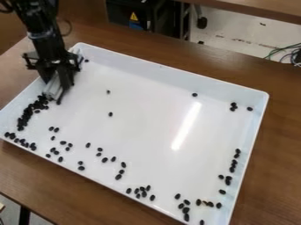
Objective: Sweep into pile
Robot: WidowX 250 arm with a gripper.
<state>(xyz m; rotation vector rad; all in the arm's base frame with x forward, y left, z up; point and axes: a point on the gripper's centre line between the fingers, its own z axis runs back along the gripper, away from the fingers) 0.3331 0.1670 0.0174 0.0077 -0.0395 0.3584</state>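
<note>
1. Gripper [57, 81]: upper left, hanging down inside the tray [170, 68] beside its left wall. Jaws clenched on the pale sweeper [54, 90].
2. Sweeper: tilted, lower end down near the tray floor, at the upper end of the densest band of black beans [25, 117].
3. Dense band: runs along the left wall toward the lower-left corner; a thinner row lies along the near wall there.
4. Other beans: loosely scattered over the lower left and lower middle of the floor; small cluster near the middle of the near wall; another group toward the lower-right corner; a string along the right wall; a few near the upper-right corner.
5. Singles: two in the left-centre area, one near the far wall, one in the upper-left corner.
6. Tray: white, on the brown table [267, 154]; bright streak of reflected light right of centre.
</note>
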